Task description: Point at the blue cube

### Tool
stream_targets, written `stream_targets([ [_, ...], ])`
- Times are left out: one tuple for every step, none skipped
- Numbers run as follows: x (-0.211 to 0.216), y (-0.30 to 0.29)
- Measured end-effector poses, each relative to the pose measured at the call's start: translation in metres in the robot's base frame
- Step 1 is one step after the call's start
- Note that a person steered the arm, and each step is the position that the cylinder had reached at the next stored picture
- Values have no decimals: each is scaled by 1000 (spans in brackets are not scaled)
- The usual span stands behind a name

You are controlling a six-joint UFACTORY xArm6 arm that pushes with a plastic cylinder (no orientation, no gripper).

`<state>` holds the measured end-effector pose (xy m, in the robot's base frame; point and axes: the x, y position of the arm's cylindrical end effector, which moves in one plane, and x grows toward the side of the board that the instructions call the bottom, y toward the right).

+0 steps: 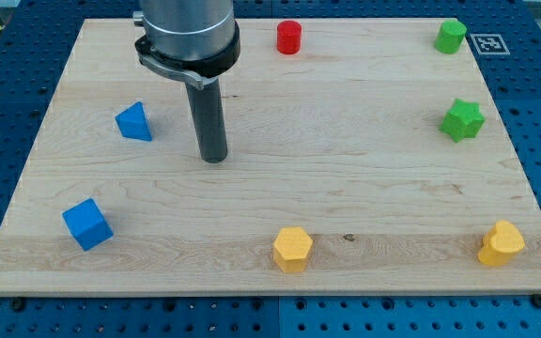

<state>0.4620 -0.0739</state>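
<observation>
The blue cube (87, 224) lies near the board's lower left corner. My tip (214, 158) rests on the board at centre left, well to the upper right of the blue cube and apart from it. A blue triangular block (134, 122) lies to the left of my tip, a short gap away. The rod rises from my tip to the arm's grey body at the view's top.
A red cylinder (289, 37) stands at the top centre. A green block (451, 36) lies at the top right and a green star (462, 119) at the right. A yellow hexagon (292, 249) and a yellow heart-like block (502, 244) lie along the wooden board's (346, 141) bottom edge.
</observation>
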Motion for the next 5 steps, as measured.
stream_targets([
  [0, 27],
  [0, 73],
  [12, 82],
  [39, 54],
  [74, 10],
])
